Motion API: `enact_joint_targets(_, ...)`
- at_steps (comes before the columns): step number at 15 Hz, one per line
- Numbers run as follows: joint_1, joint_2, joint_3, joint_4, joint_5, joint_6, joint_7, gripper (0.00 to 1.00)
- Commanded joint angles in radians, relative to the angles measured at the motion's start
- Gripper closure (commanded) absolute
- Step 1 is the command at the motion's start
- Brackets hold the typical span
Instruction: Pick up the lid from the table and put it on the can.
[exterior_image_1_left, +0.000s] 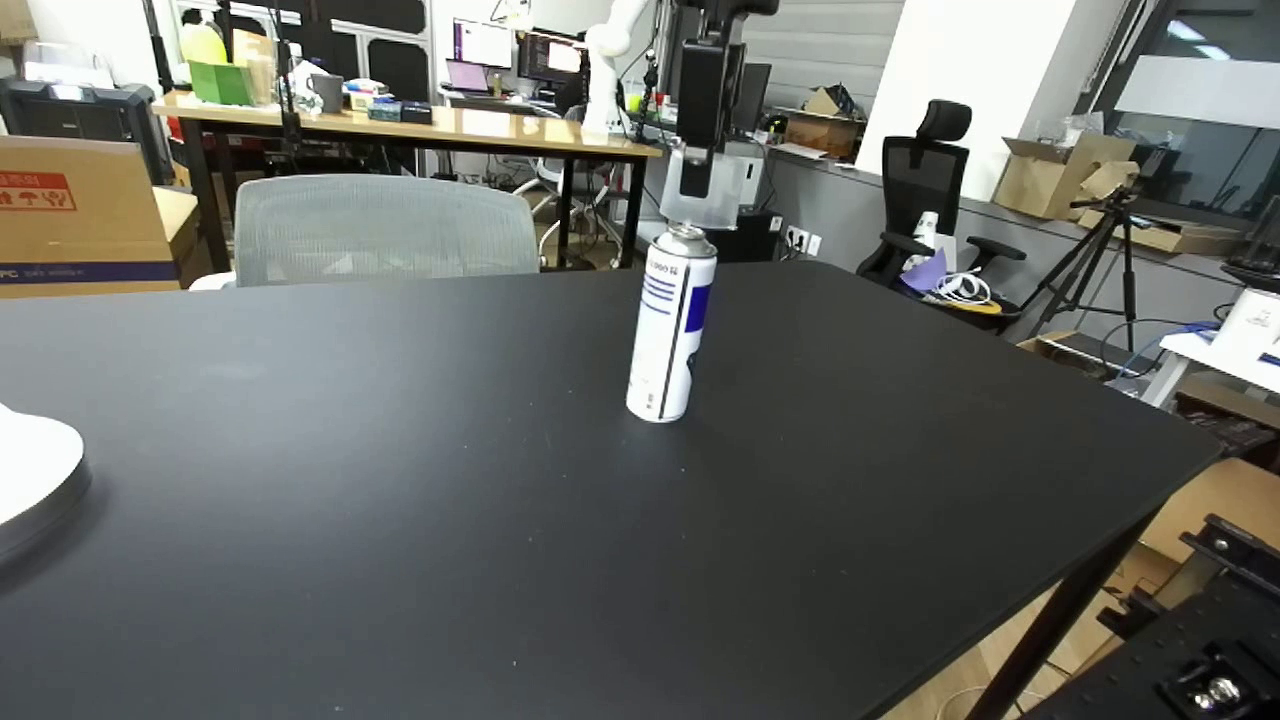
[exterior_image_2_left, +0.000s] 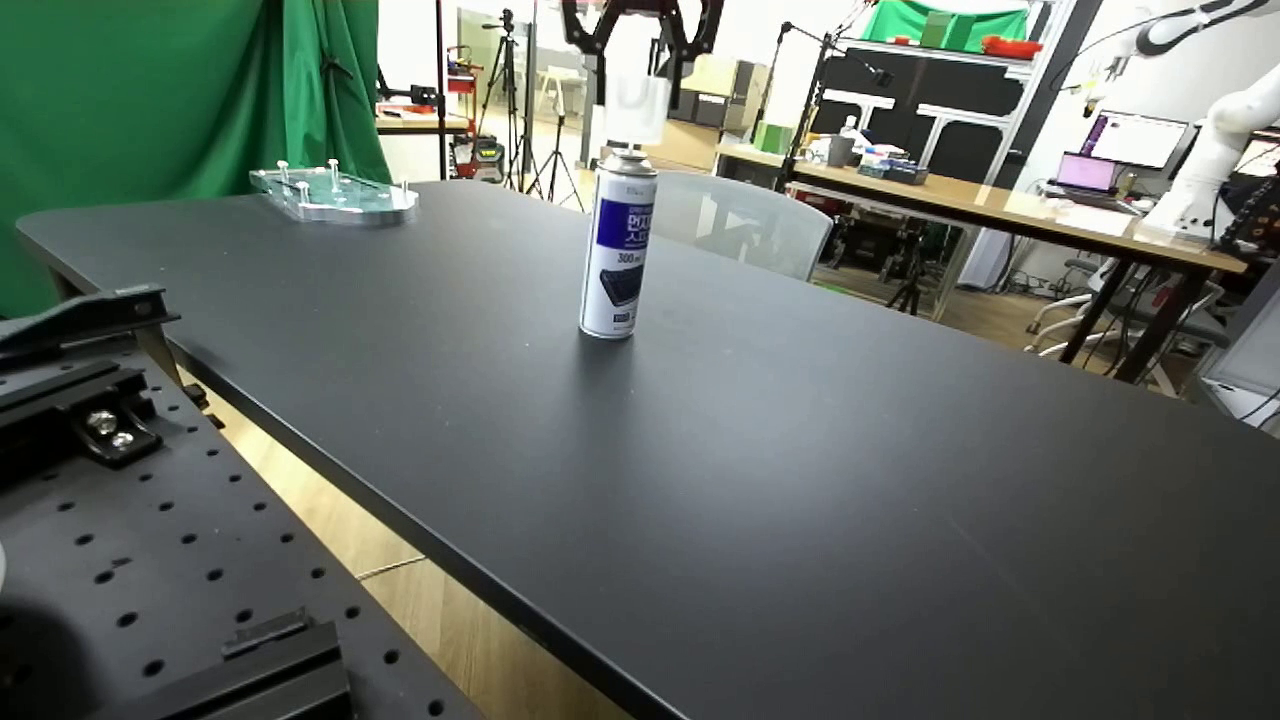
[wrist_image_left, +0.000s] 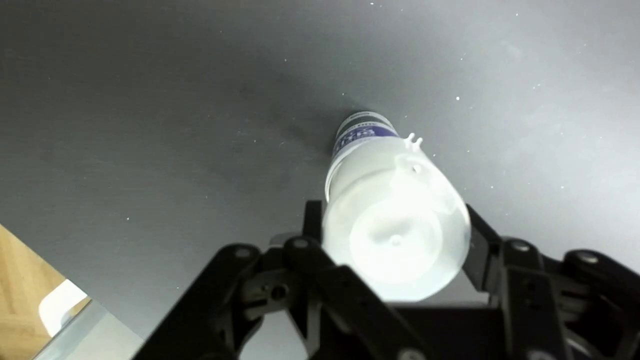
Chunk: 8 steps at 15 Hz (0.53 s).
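In the wrist view the gripper (wrist_image_left: 395, 225) is seen closest, its dark fingers (wrist_image_left: 313, 220) pressed against opposite sides of the lid (wrist_image_left: 395, 260); the lid is grasped between them and held clear of the table (wrist_image_left: 150, 150). Its pale, translucent round end is turned toward the camera, and two small prongs can be made out at the upper rim. Beneath it the can (wrist_image_left: 362, 134) is largely hidden, with only part of its white wall and blue band exposed. In both exterior views the can is shown upright on the black table, and the lid is held just above its narrower metal top, set slightly to one side; whether the two are touching cannot be told. Farther along the table, well apart from the can, a clear plate (exterior_image_2_left: 362, 209) with upright pegs is shown in an exterior view, backed by a green curtain (exterior_image_2_left: 130, 150). Beyond the table's edge a grey mesh chair (exterior_image_1_left: 385, 230) is seen in both exterior views; in an exterior view a cardboard box (exterior_image_1_left: 85, 225) is placed near it. Deeper in that view a tripod (exterior_image_1_left: 1117, 205) and a black office chair (exterior_image_1_left: 925, 180) are seen toward the right. Farther back, lit monitors (exterior_image_1_left: 484, 43) are seen past a wooden-topped desk (exterior_image_1_left: 480, 122), on which a green box (exterior_image_1_left: 220, 84) is set.
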Motion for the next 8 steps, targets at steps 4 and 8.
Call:
enact_joint_targets(4,0.003,0.003,-0.006,-0.034,-0.001,0.071,0.015,0.6)
enact_joint_targets(8,0.002,0.019,-0.005,-0.035,-0.001,0.097,0.017,0.6)
